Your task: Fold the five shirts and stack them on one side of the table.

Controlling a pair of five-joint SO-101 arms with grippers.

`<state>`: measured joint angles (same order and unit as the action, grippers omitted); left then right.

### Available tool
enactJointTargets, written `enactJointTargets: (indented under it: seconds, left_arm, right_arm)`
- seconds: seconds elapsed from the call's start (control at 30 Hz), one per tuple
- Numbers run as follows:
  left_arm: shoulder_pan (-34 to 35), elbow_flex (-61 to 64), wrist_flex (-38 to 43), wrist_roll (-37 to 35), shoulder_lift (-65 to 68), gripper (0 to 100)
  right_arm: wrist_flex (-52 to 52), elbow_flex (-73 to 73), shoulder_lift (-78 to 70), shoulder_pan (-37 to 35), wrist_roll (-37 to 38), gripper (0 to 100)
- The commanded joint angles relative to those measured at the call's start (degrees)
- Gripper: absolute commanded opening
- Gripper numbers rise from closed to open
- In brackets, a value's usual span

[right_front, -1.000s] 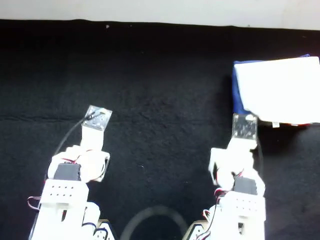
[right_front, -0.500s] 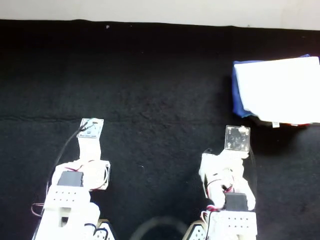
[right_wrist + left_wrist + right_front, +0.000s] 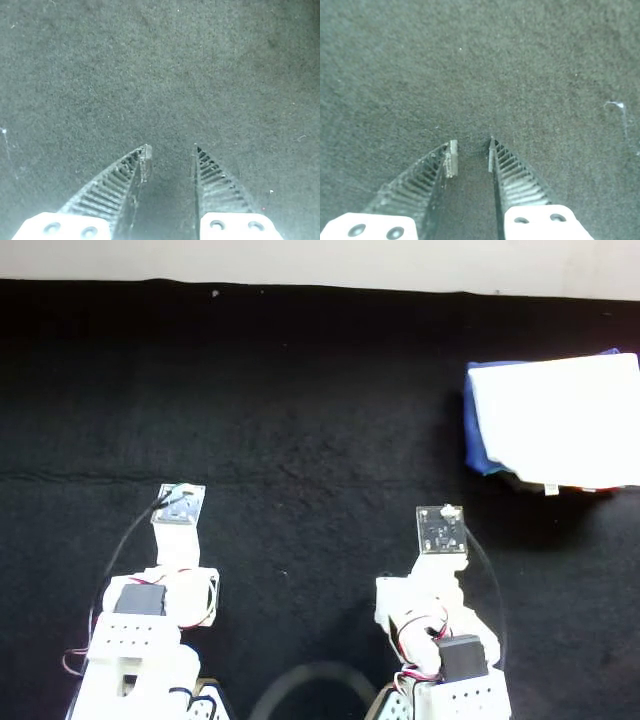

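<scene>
A stack of folded shirts lies at the table's right edge, a white one on top and a blue one showing beneath it. My left arm sits pulled back near the front left of the table. Its gripper is open over bare black cloth with nothing between the fingers. My right arm sits at the front right, short of the stack. Its gripper is open too, holding nothing, above the dark cloth.
A black cloth covers the table, with a pale wall strip along the far edge. A red edge peeks out under the stack's near side.
Both arms have drawn back toward the table's front. The right arm moved away from the stack and shifted left; the left arm retreated slightly.
</scene>
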<state>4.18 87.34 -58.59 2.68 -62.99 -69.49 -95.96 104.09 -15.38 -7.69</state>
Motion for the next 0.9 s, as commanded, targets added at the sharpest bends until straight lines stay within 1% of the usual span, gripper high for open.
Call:
enactJointTargets:
  seconds: [0.0, 0.07, 0.23, 0.7, 0.77, 0.87]
  left_arm:
    - [-1.0, 0.0, -1.1, -0.3, 0.1, 12]
    - [-0.8, 0.0, -1.1, -0.3, 0.1, 12]
    - [-1.0, 0.7, -1.1, -0.3, 0.0, 12]
    - [-0.4, 0.7, -1.1, -0.2, -0.2, 12]
    - [-0.1, 1.4, -1.5, -0.2, -2.8, 12]
    - [0.0, 3.6, -4.0, -0.2, -11.4, 12]
  right_arm:
    - [-1.7, -7.9, 0.8, -0.1, -0.6, 13.1]
    - [-1.7, -7.9, 0.8, 0.0, -0.6, 13.1]
    - [-1.7, -7.9, 0.8, 3.0, -0.6, 13.1]
    - [-1.7, -7.9, 0.8, 3.0, -0.5, 13.1]
    - [-1.6, -7.9, 0.8, 3.2, -0.6, 13.1]
    - [-1.6, -7.9, 0.8, 3.2, -0.5, 13.1]
